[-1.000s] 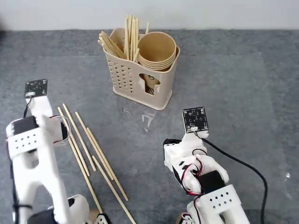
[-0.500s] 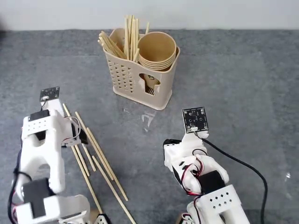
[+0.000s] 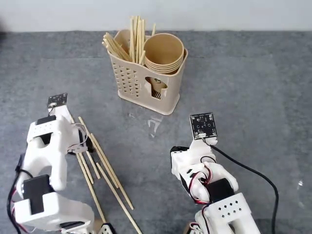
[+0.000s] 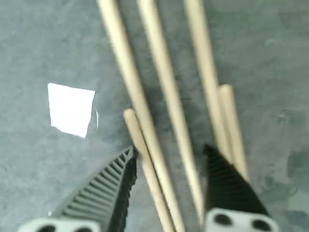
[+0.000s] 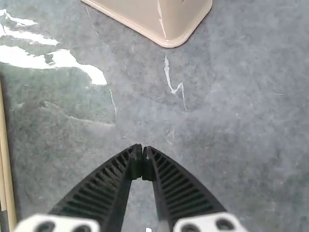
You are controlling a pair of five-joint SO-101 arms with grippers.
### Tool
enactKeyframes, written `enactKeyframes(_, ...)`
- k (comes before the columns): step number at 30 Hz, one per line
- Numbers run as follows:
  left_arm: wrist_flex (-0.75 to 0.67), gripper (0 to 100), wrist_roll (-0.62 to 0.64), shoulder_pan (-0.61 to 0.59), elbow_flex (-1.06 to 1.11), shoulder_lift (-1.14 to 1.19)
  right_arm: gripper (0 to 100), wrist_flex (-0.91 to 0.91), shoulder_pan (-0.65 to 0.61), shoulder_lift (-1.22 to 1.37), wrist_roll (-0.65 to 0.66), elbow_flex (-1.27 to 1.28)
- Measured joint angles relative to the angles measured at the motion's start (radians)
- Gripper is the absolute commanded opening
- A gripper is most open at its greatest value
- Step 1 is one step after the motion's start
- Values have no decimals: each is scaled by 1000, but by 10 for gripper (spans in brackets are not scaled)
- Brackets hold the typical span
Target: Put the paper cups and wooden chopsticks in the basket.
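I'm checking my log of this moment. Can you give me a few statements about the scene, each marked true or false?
1. The left gripper is open over loose chopsticks. True.
2. The right gripper holds a chopstick. False: it is shut on nothing.
3. The paper cups sit in the basket. True.
4. The basket lies on its side. False: it stands upright.
5. Every chopstick is in the basket. False: several lie on the table.

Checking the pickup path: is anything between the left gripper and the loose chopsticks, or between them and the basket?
Nothing visible. The left gripper is open right over the chopsticks, and no object lies between them and the basket.
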Motion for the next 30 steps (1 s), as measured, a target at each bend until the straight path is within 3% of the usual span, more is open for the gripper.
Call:
enactKeyframes(15, -18, 12, 11, 46, -35, 26, 9, 0, 0, 0, 3, 0)
enactKeyframes(22, -12, 12, 89, 120, -64, 38, 9, 0, 0, 0, 3, 0)
enactKeyframes(30, 281, 12, 94, 176, -318, 44, 9, 0, 0, 0, 3, 0)
